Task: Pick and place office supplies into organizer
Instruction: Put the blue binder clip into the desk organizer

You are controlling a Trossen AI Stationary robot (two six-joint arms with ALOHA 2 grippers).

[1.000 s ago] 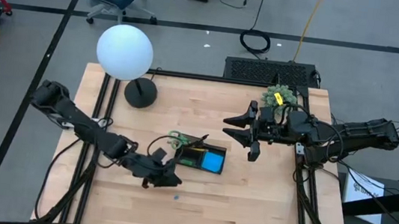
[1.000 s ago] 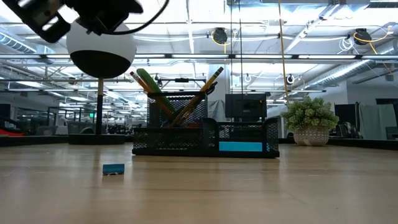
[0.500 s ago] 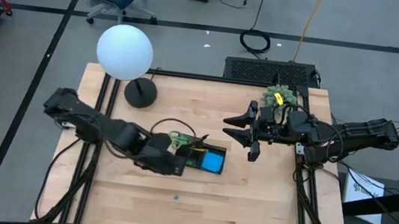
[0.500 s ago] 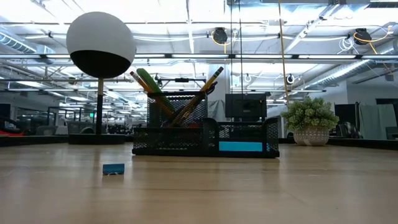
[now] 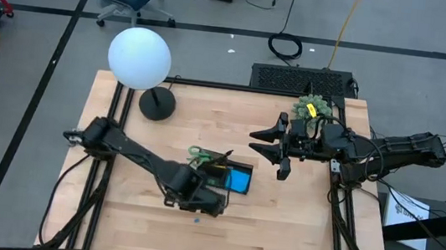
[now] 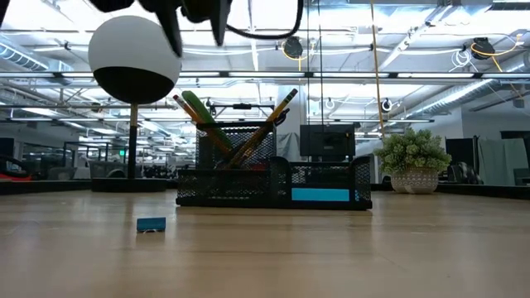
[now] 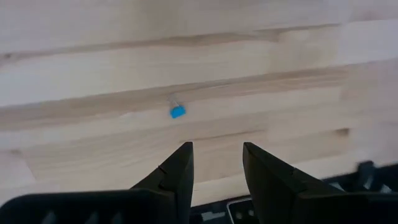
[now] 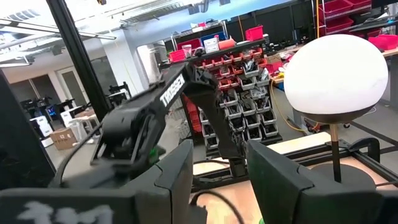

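The tiny blue binder clip lies flat on the bare wood near the table's near edge. My left gripper (image 5: 207, 205) hangs open above the table, just beyond the binder clip, fingers (image 7: 176, 171) pointing down, touching nothing. The black organizer (image 5: 225, 177) stands mid-table. Scissors (image 6: 201, 116), pencils (image 6: 273, 116) and pens lean in its tall back section, and the blue pad (image 5: 239, 180) lies in a low compartment. My right gripper (image 5: 275, 145) waits open over the table's right far part.
A white globe lamp (image 5: 139, 57) on a black round base (image 5: 156, 103) stands at the far left. A green plant ball (image 5: 309, 108) sits by the right arm. Bare wood stretches along the near edge around the binder clip.
My left arm has swung toward the table's right. Its gripper rose from left of the organizer, passed over the organizer's near left corner, then came toward the near edge above the binder clip. The binder clip and organizer have stayed put.
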